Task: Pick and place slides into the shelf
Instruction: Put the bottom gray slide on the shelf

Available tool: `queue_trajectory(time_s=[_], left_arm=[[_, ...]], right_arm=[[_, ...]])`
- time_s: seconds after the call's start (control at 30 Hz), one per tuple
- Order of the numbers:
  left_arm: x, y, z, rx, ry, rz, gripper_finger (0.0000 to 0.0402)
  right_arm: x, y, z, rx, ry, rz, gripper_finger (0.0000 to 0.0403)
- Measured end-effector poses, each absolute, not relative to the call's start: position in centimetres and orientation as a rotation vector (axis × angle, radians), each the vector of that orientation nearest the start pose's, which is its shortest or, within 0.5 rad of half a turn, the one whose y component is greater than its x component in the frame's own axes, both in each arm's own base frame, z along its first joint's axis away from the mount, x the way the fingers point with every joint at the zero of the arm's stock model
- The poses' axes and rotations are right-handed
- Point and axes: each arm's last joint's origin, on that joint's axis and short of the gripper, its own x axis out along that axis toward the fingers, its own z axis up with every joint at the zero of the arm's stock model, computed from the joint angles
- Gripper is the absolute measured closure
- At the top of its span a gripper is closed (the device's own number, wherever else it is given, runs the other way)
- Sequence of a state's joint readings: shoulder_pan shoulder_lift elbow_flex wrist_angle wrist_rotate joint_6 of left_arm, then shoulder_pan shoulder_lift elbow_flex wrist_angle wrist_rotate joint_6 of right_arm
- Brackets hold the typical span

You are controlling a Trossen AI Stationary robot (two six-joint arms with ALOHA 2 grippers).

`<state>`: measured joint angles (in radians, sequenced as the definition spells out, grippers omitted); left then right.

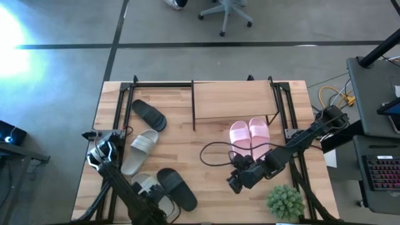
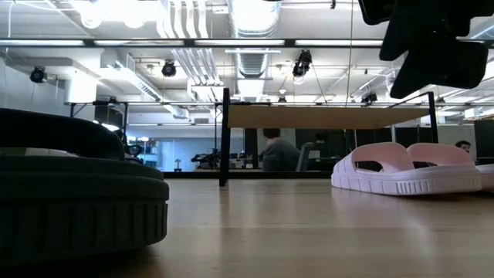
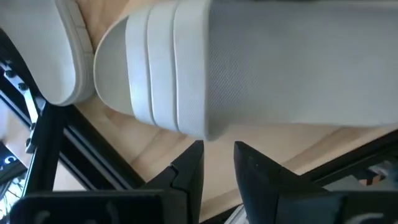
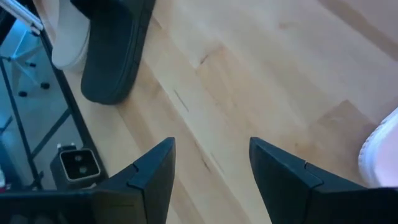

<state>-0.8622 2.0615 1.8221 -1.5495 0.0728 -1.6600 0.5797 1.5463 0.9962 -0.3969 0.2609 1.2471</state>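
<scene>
Between picks, with the pink pair [image 1: 249, 137] set at the front of the shelf [image 1: 232, 99] near the surface's far edge, right gripper [image 1: 234, 181] hanging about half open and empty, left gripper [image 3: 217, 163] nearly together beside a grey slide [image 3: 261, 68]; next, probably grasping that slide.

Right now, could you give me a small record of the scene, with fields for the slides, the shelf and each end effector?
pink pair: side by side, in front of the shelf
shelf: at the far edge of the table, top board bare
grey slides: one left of centre, one at the near edge
black slides: one far left, one near edge
left end effector: narrow gap, holding nothing
right end effector: open, empty, near the pink pair
</scene>
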Motion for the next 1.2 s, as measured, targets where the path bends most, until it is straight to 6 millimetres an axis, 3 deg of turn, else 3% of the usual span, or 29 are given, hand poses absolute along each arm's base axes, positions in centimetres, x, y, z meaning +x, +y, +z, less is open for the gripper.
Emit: queue_trajectory(time_s=[0.23,0.57,1.0,1.2], left_arm=[[25.0,-28.0,24.2,-0.477,1.589,0.797,0.0327],[24.4,-27.3,22.3,-0.437,1.606,0.888,0.0327],[24.6,-27.8,22.1,-0.468,1.594,0.851,0.0327],[24.7,-28.4,20.8,-0.438,1.605,0.864,0.0327]], right_arm=[[26.2,16.4,21.2,0.839,0.92,-0.294,0.0207],[26.2,16.5,21.3,0.894,0.911,-0.323,0.0207],[26.2,16.4,21.3,0.912,0.89,-0.347,0.0207],[26.2,16.4,21.3,0.917,0.884,-0.353,0.0207]])
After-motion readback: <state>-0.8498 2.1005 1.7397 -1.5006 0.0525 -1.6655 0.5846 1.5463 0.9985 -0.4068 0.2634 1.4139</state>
